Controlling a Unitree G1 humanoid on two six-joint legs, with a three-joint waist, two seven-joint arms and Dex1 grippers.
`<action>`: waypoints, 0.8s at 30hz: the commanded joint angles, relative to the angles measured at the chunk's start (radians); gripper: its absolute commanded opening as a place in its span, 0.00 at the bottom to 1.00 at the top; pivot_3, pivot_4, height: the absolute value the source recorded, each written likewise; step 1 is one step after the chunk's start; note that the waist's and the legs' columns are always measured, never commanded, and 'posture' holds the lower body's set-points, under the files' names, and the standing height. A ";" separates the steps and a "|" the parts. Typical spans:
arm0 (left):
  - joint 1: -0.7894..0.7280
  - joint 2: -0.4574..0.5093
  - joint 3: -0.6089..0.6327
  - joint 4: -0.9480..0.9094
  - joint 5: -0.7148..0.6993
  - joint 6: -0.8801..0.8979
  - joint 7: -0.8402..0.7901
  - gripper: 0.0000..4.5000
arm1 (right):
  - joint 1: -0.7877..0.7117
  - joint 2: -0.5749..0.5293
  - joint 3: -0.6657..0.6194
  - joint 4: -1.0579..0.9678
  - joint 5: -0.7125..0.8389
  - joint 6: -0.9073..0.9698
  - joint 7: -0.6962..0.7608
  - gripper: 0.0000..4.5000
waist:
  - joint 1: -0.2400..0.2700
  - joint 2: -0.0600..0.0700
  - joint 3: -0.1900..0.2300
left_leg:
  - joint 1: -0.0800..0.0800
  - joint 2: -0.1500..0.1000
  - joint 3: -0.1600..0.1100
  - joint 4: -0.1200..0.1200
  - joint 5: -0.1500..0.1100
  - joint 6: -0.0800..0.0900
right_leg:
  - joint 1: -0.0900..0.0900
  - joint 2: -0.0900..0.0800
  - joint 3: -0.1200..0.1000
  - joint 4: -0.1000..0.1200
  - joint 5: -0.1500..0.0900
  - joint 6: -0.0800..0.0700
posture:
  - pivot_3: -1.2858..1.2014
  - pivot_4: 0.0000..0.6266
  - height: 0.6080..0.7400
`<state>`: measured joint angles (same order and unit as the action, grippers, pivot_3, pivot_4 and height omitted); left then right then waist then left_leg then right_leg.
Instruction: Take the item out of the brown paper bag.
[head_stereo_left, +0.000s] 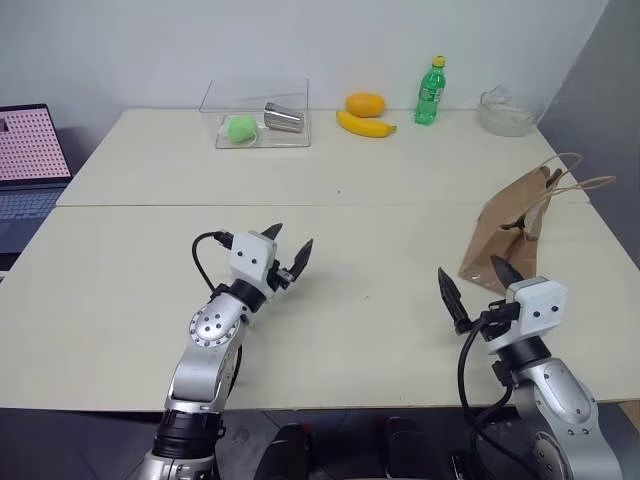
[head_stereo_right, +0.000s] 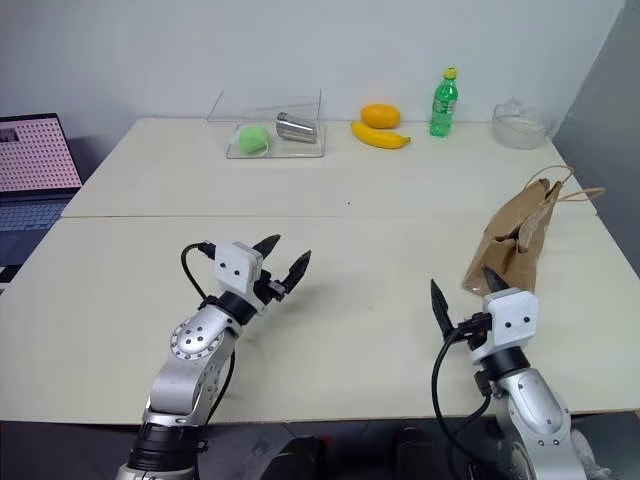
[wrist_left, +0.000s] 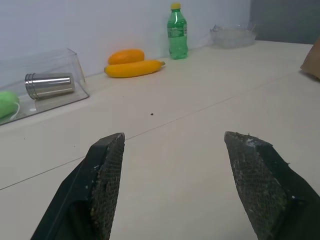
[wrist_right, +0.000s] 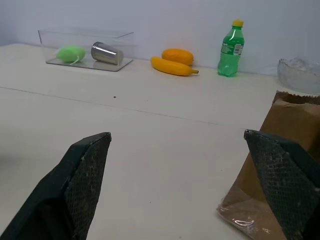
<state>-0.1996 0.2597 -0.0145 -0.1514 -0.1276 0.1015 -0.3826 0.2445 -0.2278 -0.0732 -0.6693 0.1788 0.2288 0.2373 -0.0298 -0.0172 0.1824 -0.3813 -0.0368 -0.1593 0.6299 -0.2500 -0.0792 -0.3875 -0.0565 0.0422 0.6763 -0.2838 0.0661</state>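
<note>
We see a plain brown kraft paper bag (head_stereo_left: 512, 228) with two thin loop handles standing on the pale beige tabletop (head_stereo_left: 350, 170), out at about three o'clock near the right edge. Its sides are creased and its open top leans toward the far right. What lies inside it we cannot tell; at its base, in the right wrist view, a bit of clear plastic shows against the paper.

Our right gripper (head_stereo_left: 476, 286) hovers over the near right part of the tabletop at about five o'clock, just beside the near corner of the bag and not touching it; its two black fingers stand wide apart with nothing between them. Our left gripper (head_stereo_left: 291, 250) hangs over the tabletop at about seven o'clock, well apart from the bag, its fingers also spread and empty.

Along the far edge, from eleven to one o'clock, we see a clear rectangular plastic box (head_stereo_left: 257, 113) holding a green ball (head_stereo_left: 240, 128) and a steel cup (head_stereo_left: 283, 118) lying on its side, then a yellow banana (head_stereo_left: 364, 124) with a round orange fruit (head_stereo_left: 365, 104) just behind it, a green plastic bottle with a yellow cap (head_stereo_left: 431, 92) standing upright, and a clear glass bowl (head_stereo_left: 508, 111). At nine o'clock, beside the tabletop, an open laptop (head_stereo_left: 30, 160) shows a pink patterned screen.
</note>
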 joint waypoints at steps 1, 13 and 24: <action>-0.027 0.004 0.000 -0.038 0.000 -0.010 -0.002 0.74 | -0.003 0.005 0.006 -0.022 -0.005 -0.013 -0.008 1.00 | 0.000 0.000 0.000 | 0.000 0.000 0.000 0.000 0.000 0.000 | 0.000 0.000 0.000 0.000 0.000 0.000 | 0.52 0.24 1.00; -0.036 0.001 -0.011 -0.036 0.002 -0.013 -0.007 0.74 | -0.003 0.004 0.014 -0.018 -0.011 -0.010 -0.003 1.00 | 0.000 0.000 0.000 | 0.000 0.000 0.000 0.000 0.000 0.000 | 0.000 0.000 0.000 0.000 0.000 0.000 | 0.52 0.24 1.00; -0.064 0.054 -0.009 -0.085 -0.173 0.021 -0.208 0.74 | 0.024 -0.012 0.012 -0.070 -0.023 0.006 -0.006 1.00 | 0.000 0.000 0.000 | 0.000 0.000 0.000 0.000 0.000 0.000 | 0.000 0.000 0.000 0.000 0.000 0.000 | 0.52 0.24 1.00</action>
<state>-0.2312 0.3000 -0.0309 -0.1713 -0.2289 0.1199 -0.5130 0.2639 -0.2316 -0.0549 -0.6756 0.1643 0.2353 0.2367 -0.0301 -0.0172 0.1824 -0.3816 -0.0366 -0.1594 0.6299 -0.2500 -0.0793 -0.3876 -0.0565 0.0420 0.6763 -0.2838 0.0660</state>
